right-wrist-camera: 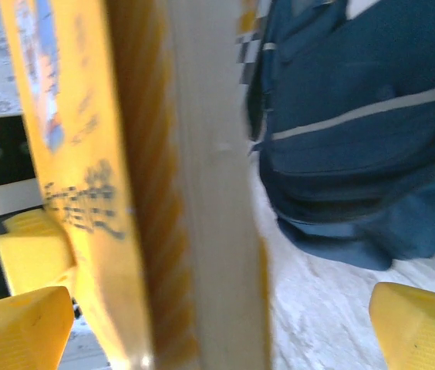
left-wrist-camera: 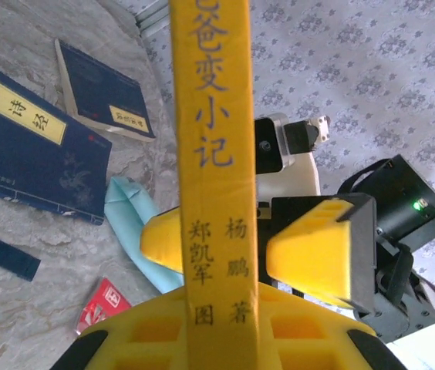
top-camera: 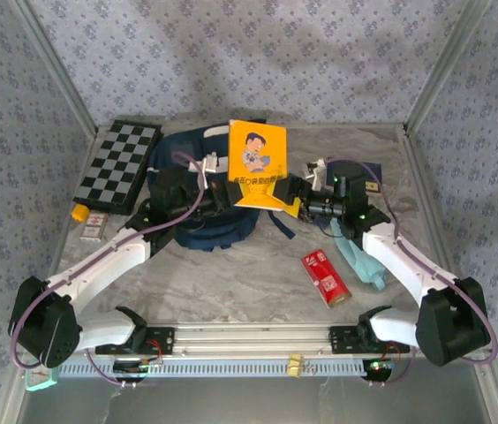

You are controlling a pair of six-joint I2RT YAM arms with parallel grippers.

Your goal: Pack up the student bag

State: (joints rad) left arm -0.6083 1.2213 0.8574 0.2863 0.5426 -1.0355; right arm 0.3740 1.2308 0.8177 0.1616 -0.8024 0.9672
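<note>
Toward the far edge of the table, left of centre: student bag [top-camera: 222,231], lying flat, navy with a thin white stripe. Just off its right side, yellow book [top-camera: 258,163] standing roughly upright, cover toward the near edge.

Left gripper [top-camera: 221,196] clamped on the book's lower end; spine rising straight out from between its fingers in the left wrist view. Right gripper [top-camera: 290,205] spread wide, one pad either side of the same book: one close to the cover, the other well clear. Carrying nothing. Left arm alone bearing the book.

Step in hand, by judgement: getting the book into the bag. To do it well:
- Back the right gripper straight off toward the right edge first. Pads flank the book, so any sideways swing of the left arm would knock it.
- Grip sits low on a tall, thin book. Expect it to lever in the pads. Move slowly and keep it vertical until over the opening.
- Cannot tell from these views whether the bag's mouth is open. Confirm before lowering. Could use the free right gripper to hold the opening.
- Feed a narrow edge in first, along the bag's length.

Relative to the left gripper: bag right beneath and to its left, arm lying across it; contact not readable. Relative to the right gripper: bag to its left, beyond the book, near but apart.
</note>
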